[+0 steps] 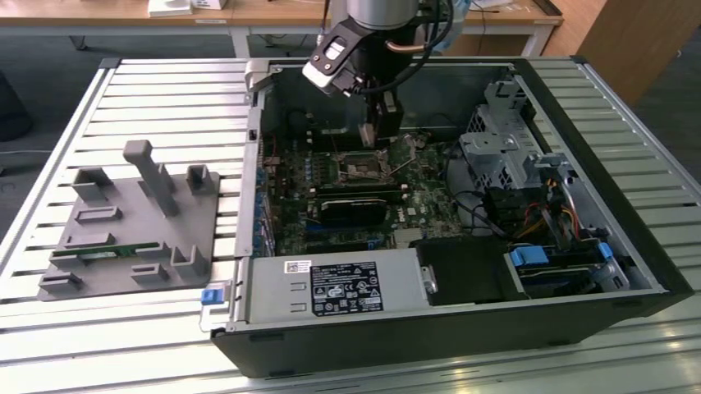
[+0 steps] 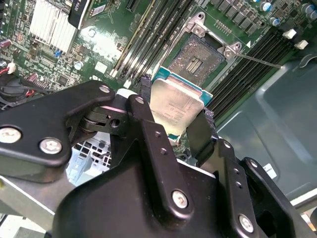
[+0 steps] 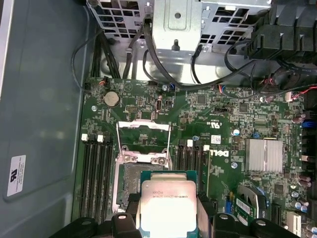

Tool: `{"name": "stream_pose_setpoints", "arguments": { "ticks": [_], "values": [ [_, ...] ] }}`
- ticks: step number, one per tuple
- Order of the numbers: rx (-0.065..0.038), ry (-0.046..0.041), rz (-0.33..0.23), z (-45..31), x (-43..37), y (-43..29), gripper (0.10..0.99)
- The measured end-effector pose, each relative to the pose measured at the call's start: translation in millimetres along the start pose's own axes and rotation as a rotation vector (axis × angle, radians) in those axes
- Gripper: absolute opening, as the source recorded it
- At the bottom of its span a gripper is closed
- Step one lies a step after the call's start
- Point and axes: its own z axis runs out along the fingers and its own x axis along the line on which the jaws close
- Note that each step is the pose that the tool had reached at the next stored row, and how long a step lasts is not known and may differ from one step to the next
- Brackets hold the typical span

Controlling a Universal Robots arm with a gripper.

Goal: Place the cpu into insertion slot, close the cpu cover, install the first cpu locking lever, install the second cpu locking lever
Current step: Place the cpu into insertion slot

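My gripper (image 2: 173, 118) is shut on the cpu (image 2: 174, 104), a flat square chip with a dull silver top and a teal edge, clamped between two black fingers (image 2: 144, 111). In the first wrist view the cpu (image 3: 168, 206) hangs above the green board, partly over the insertion slot (image 3: 128, 181). The slot's dark centre (image 2: 198, 55) lies bare inside its metal frame. The cpu cover (image 3: 144, 124), a thin metal frame, stands swung open beyond the slot. A thin locking lever (image 2: 260, 61) sticks out sideways from the slot. In the exterior view the gripper (image 1: 370, 141) hovers just above the insertion slot (image 1: 362, 168).
The board sits inside an open black computer case (image 1: 613, 287) on a slatted table. Memory slots (image 3: 96, 178) flank the socket. A silver heat sink (image 3: 265, 154), a metal drive cage (image 1: 498, 152) and cables (image 3: 163, 74) are nearby. A grey fixture (image 1: 131, 222) stands at the exterior view's left.
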Motion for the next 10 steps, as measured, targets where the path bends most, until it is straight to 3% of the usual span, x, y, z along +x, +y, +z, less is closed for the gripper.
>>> {"name": "stream_pose_setpoints", "arguments": {
  "ticks": [10],
  "values": [
    [0.0,0.0,0.0,4.5,-0.1,-0.4,0.537]
  ]
}}
